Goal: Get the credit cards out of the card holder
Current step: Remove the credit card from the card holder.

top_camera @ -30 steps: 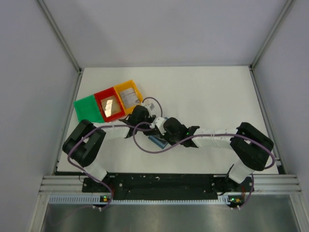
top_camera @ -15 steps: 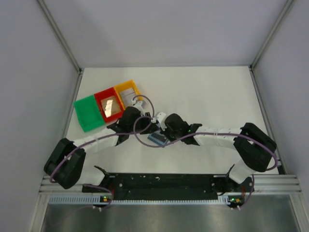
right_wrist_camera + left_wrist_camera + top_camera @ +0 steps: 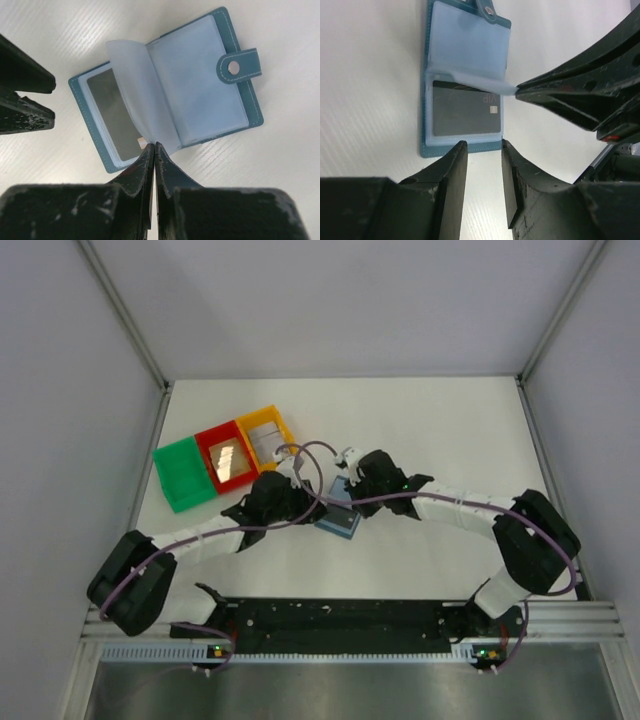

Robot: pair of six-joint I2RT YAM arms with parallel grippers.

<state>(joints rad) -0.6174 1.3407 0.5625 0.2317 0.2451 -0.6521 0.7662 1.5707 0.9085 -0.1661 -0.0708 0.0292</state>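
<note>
Card holder (image 3: 200, 80) lies open on the worktop (image 3: 370, 75), between your two sets of jaws.

Right jaws: clenched on the edge of a clear leaf (image 3: 132, 85), holding it up off the dark card (image 3: 465, 112).

Left jaws: parted, empty, with the holder's edge just ahead of their tips.

Risks:
- The thin pinch slips and the leaf flops over the card.
- Left jaws nip pocket and cover together and drag the unpinned holder.
- The two sets of tips clash.

The dark card (image 3: 465, 114), in the lower pocket of the card holder (image 3: 465, 30) at the centre of the left wrist view, carries pale lettering, seemingly "VIP", its start partly hidden.
</note>
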